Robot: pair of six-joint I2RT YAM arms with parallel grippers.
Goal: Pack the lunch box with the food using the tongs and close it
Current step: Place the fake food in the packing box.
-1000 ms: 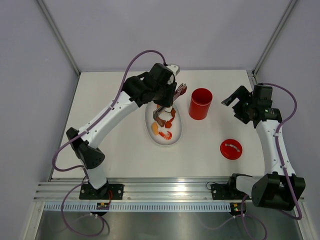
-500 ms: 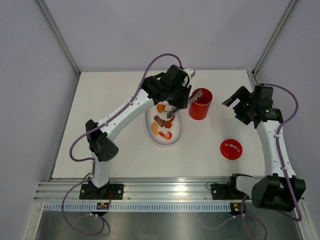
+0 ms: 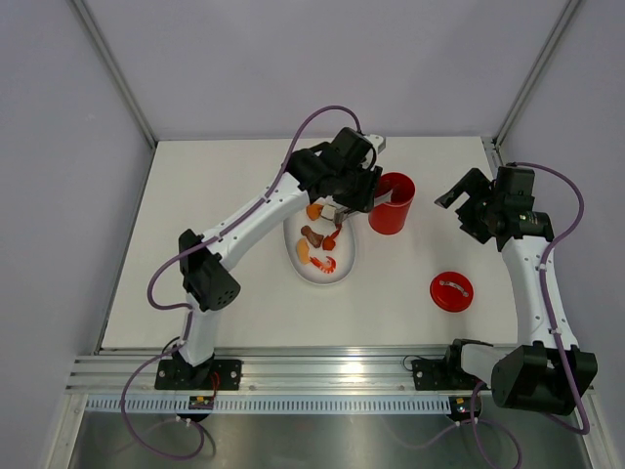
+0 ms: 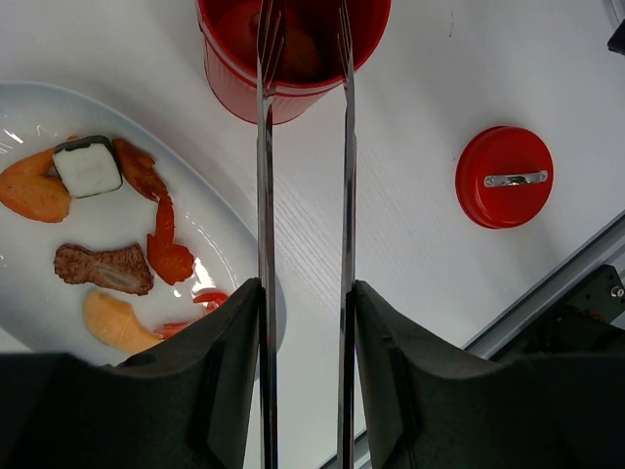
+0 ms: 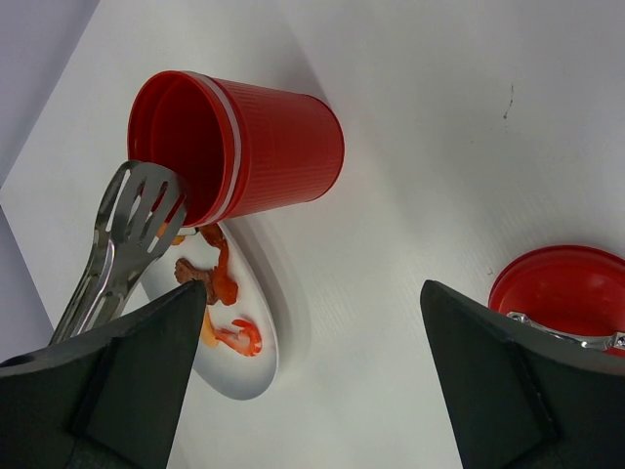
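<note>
The red lunch box (image 3: 392,203) stands upright just right of the white plate (image 3: 344,266). My left gripper (image 3: 354,188) is shut on the silver tongs (image 4: 264,195), whose two arms stand slightly apart with their tips over the lunch box mouth (image 4: 293,59). An orange-brown food piece (image 4: 296,51) lies inside. More food is on the plate: a white-topped piece (image 4: 88,167), a brown chunk (image 4: 103,270) and a red shrimp (image 5: 240,335). The flat red lid (image 3: 451,291) lies to the right. My right gripper (image 3: 467,200) hangs open and empty to the right of the lunch box.
The plate (image 4: 39,322) sits close against the lunch box's left side. Aluminium posts frame the table's back corners, and a rail runs along the near edge. White tabletop (image 3: 215,215) lies left of the plate.
My left arm has swung right from over the plate to the lunch box, carrying the tongs. The tongs' arms have spread a little. The right arm has not moved.
</note>
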